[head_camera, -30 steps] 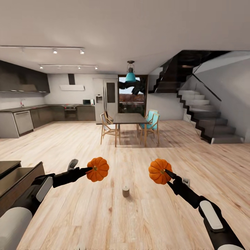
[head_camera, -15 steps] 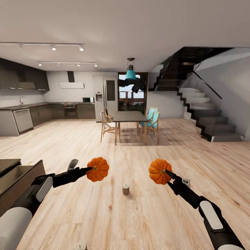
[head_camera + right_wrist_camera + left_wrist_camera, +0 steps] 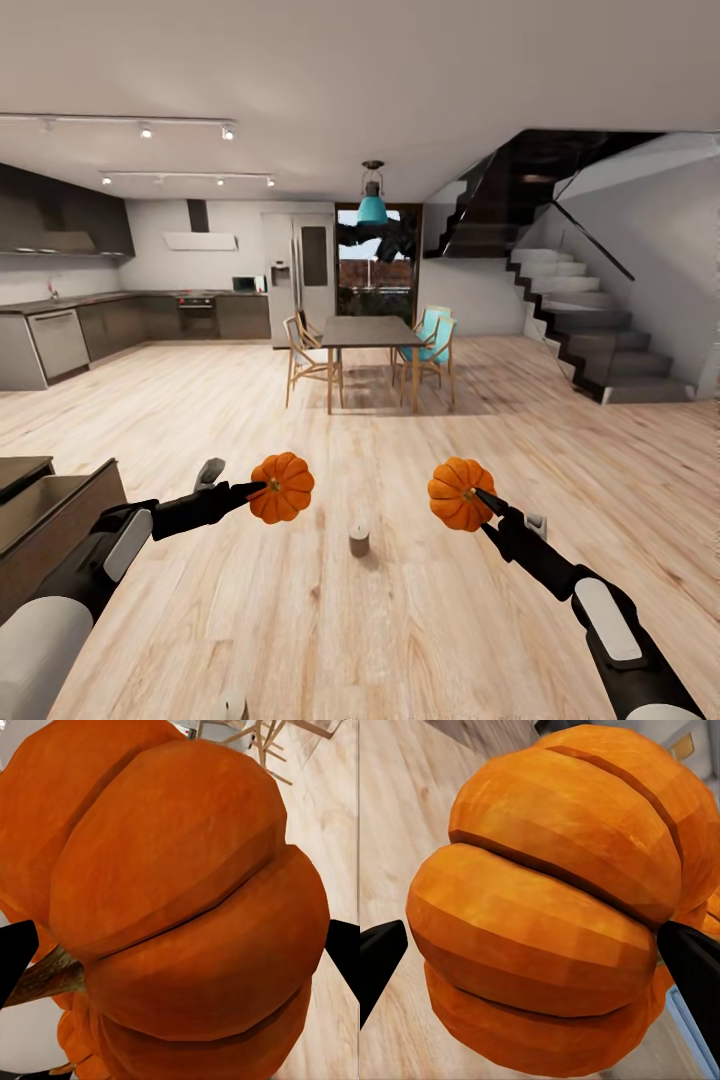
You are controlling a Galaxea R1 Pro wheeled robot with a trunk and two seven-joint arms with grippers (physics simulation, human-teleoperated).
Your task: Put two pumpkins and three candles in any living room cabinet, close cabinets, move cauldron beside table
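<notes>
Each hand carries one bright-orange pumpkin above the wood floor. My left gripper (image 3: 266,487) is shut on the left pumpkin (image 3: 283,487). Up close, that pumpkin (image 3: 547,907) sits between the black fingertips (image 3: 379,960). My right gripper (image 3: 474,494) is shut on the other pumpkin (image 3: 458,493), whose brown stem and ribbed body (image 3: 180,900) lie between the fingertips (image 3: 345,956). One pale candle (image 3: 359,541) stands on the floor between and slightly beyond the two hands. A dark-brown cabinet (image 3: 50,515) juts in at the lower left. The cauldron is out of view.
Farther ahead, a dining table (image 3: 370,335) with chairs stands on the open wood floor. Grey kitchen units (image 3: 60,340) run along the left wall. A staircase (image 3: 600,340) rises at the right. A small pale object (image 3: 230,706) peeks in at the bottom edge.
The whole view has shifted, so the camera moved. The room and the candle sit a little higher in the picture. Both arms and their pumpkins hold the same pose.
</notes>
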